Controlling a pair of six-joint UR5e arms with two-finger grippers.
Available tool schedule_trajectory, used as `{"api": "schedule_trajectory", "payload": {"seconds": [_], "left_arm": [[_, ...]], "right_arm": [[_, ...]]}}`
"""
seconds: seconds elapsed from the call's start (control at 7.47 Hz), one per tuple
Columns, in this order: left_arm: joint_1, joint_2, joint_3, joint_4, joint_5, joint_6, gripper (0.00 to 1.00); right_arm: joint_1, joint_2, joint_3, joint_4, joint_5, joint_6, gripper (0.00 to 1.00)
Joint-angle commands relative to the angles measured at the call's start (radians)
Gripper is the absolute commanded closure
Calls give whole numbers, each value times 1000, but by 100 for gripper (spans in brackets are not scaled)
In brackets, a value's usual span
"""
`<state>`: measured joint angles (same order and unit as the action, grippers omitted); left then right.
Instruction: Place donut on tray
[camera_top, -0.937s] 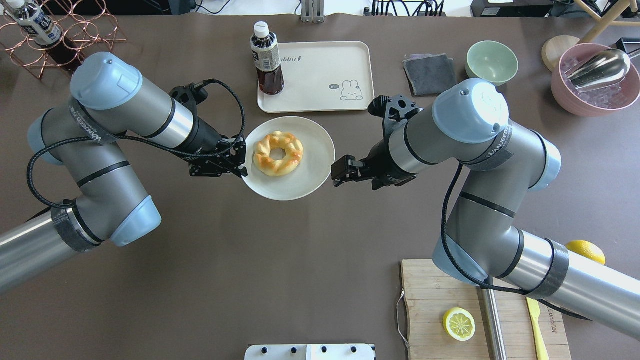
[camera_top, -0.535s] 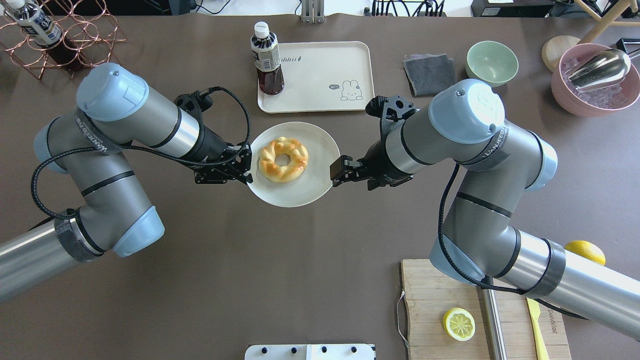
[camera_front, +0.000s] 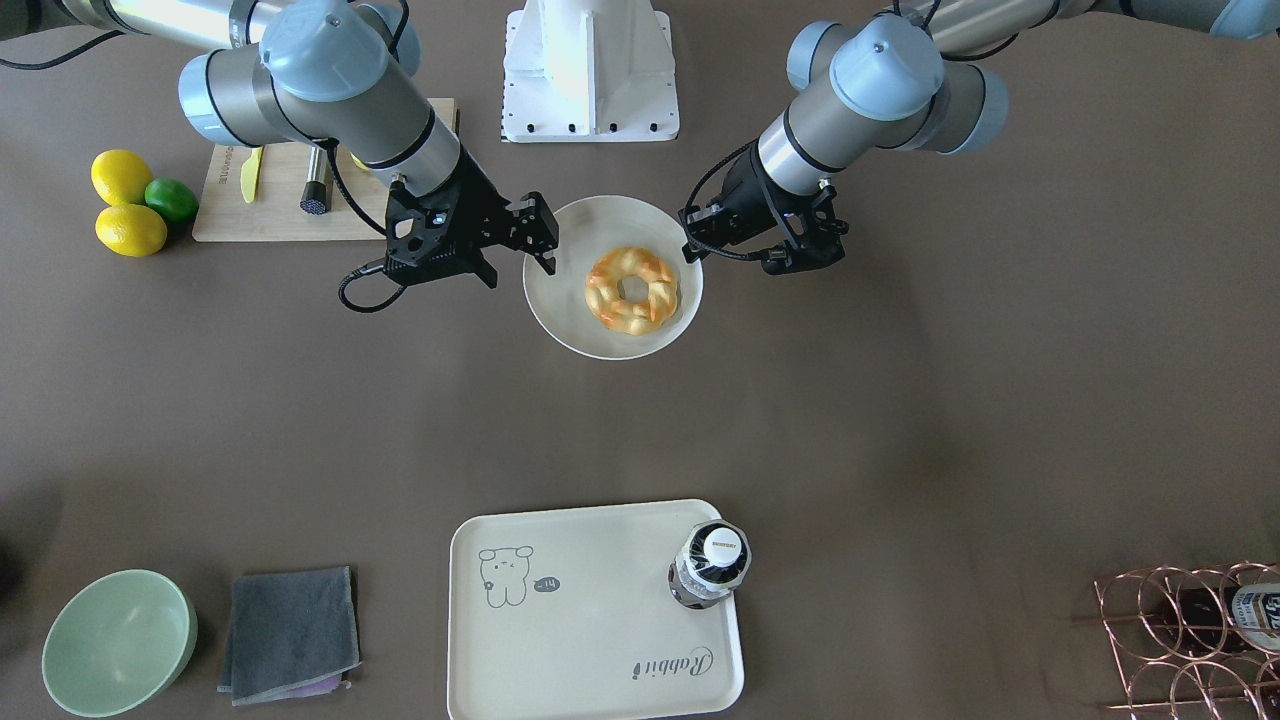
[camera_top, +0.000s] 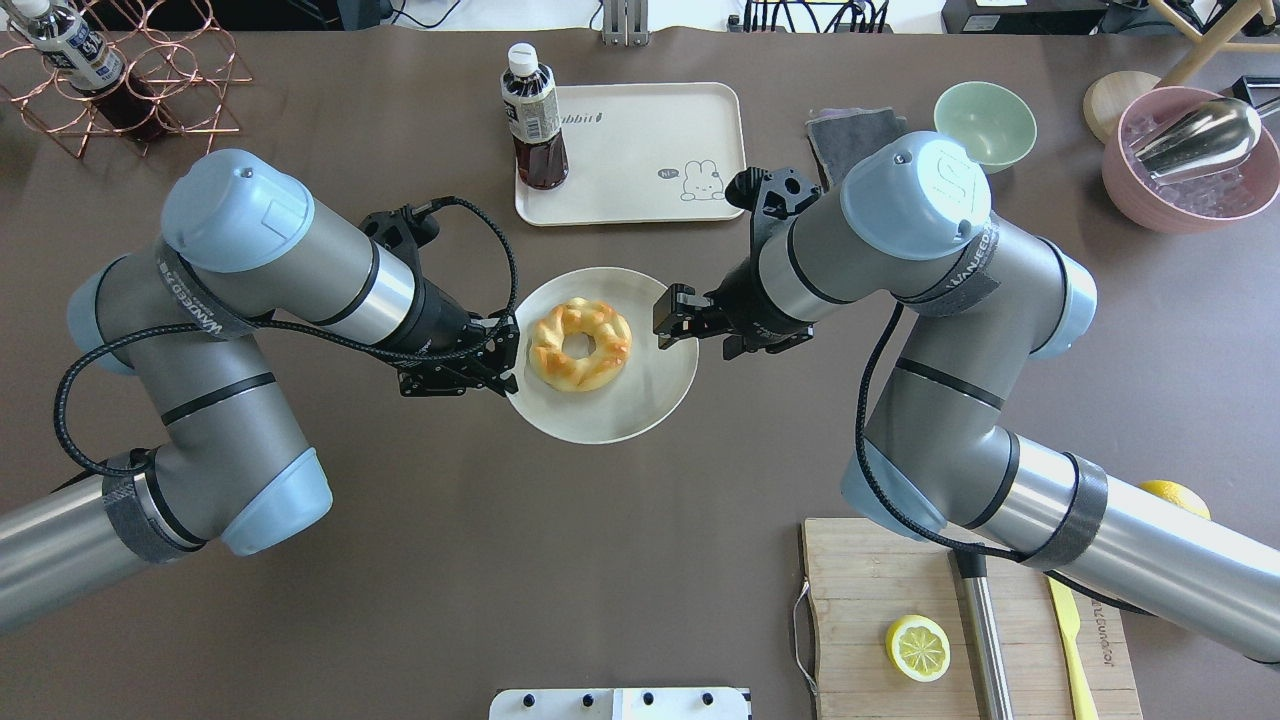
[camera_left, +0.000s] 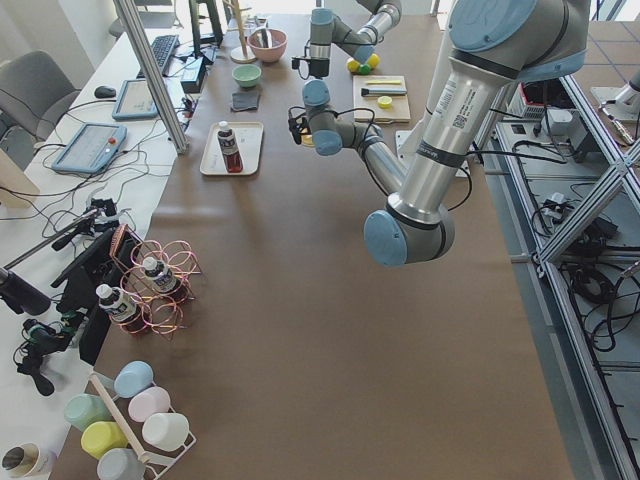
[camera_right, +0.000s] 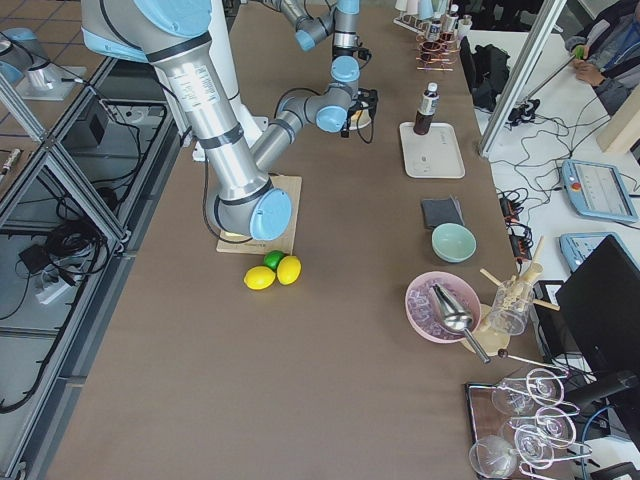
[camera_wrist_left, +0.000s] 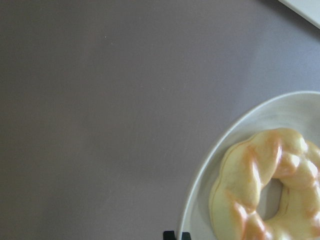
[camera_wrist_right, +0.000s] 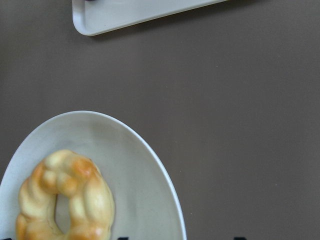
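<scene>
My left end effector (camera_top: 508, 362) is pinched closed on the near-left rim of the white plate (camera_top: 600, 420), with the donut (camera_top: 580, 343) lying on the plate just beside it. My right end effector (camera_top: 668, 320) hangs spread wide and empty over the opposite rim. The tray (camera_top: 640, 150) sits apart, farther back on the counter (camera_top: 600, 560).

Obstacle: bottle (camera_top: 533, 120) stands on the tray's (camera_top: 650, 150) left, plate-side corner.
Way: we see bare table (camera_top: 600, 246) between tray and plate (camera_top: 600, 415).
</scene>
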<state>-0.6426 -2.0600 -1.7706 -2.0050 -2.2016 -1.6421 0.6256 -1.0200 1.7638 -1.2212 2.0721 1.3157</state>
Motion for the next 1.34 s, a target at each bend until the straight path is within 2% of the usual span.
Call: {"api": "schedule_trajectory", "payload": {"seconds": [0.0,0.13,0.27,0.67,0.8,0.94,1.2], "left_arm": [[8,1,-20,26,5,-1,100],[8,0,-21,28,3,-1,100],[8,-3,-26,28,3,-1,100],[6,-17,-26,28,0,-1,100],[5,-19,-23,28,2,-1,21],[1,-16,-18,29,5,1,4],[-23,-5,-10,31,16,7,3]], "right_arm": [[2,12,-6,2,2,16,76],[2,9,0,3,5,16,97],[2,14,2,3,6,16,100],[2,15,11,5,6,45,100],[2,14,17,3,8,46,100],[6,11,20,5,12,46,100],[46,-6,42,2,35,48,100]]}}
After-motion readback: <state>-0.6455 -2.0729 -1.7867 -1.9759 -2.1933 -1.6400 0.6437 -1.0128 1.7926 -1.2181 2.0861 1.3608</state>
